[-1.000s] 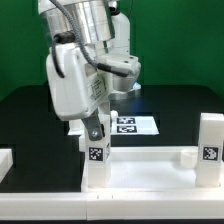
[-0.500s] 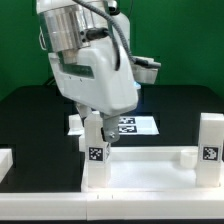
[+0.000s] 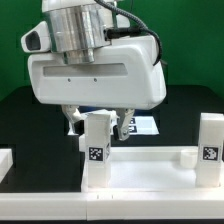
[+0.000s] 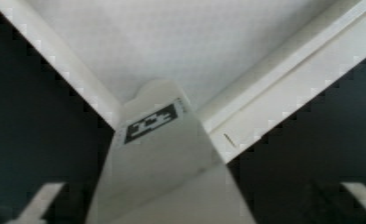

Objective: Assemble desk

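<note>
The desk's big white rimmed panel (image 3: pixel 150 172) lies across the front of the exterior view. One square white leg (image 3: pixel 97 150) with a black-and-white tag stands upright at the panel's corner on the exterior view's left. A second tagged leg (image 3: pixel 210 148) stands at the corner on the right. My gripper (image 3: pixel 98 128) hangs over the first leg, open, with one finger (image 3: pixel 124 126) on each side of the leg's top and a gap to it. In the wrist view the leg (image 4: pixel 162 160) fills the middle between my fingers (image 4: pixel 41 205), with the panel (image 4: pixel 198 40) beyond it.
The marker board (image 3: pixel 146 124) lies on the black table behind the leg, partly hidden by my gripper. A white block (image 3: pixel 5 162) shows at the left edge of the exterior view. The arm's wide body hides the table's middle.
My wrist has turned about the leg on the left, so its wide face now points at the camera. The fingers now stand apart on either side of the leg. The leg stays upright.
</note>
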